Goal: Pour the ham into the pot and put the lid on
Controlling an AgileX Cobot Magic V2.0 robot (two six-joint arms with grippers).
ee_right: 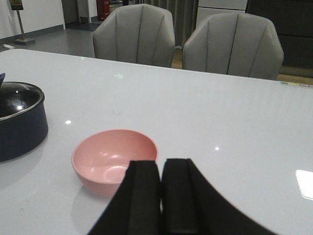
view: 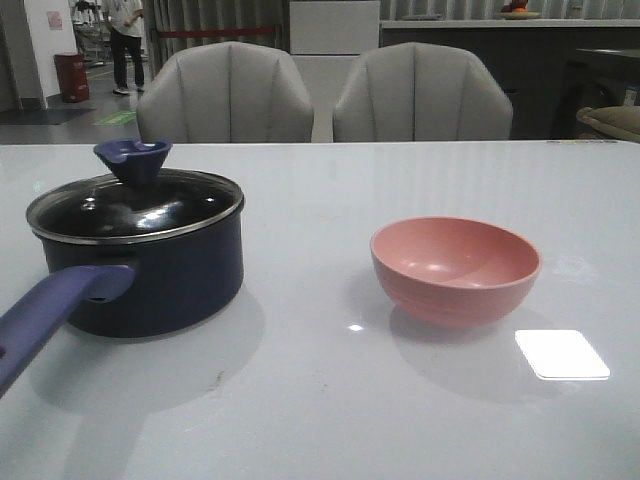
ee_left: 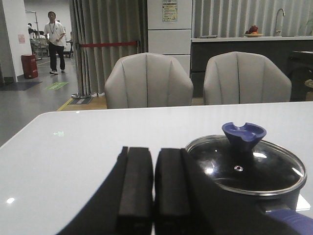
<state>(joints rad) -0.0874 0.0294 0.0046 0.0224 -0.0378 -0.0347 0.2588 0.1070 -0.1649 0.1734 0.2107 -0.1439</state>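
The dark navy pot (view: 150, 275) stands on the white table at the left, its long blue-purple handle (view: 55, 315) pointing toward the front edge. The clear glass lid (view: 135, 205) with its blue-purple knob (view: 132, 158) sits on the pot. The pot and lid also show in the left wrist view (ee_left: 247, 169) and the pot in the right wrist view (ee_right: 19, 125). The pink bowl (view: 455, 268) stands at the right and looks empty; it also shows in the right wrist view (ee_right: 115, 159). No ham is visible. My left gripper (ee_left: 154, 154) is shut beside the pot. My right gripper (ee_right: 161, 166) is shut on the near side of the bowl. Neither gripper shows in the front view.
Two grey chairs (view: 225, 95) (view: 422, 95) stand behind the table's far edge. A bright light reflection (view: 562, 354) lies on the table at the front right. A person (view: 125, 40) stands far back at the left.
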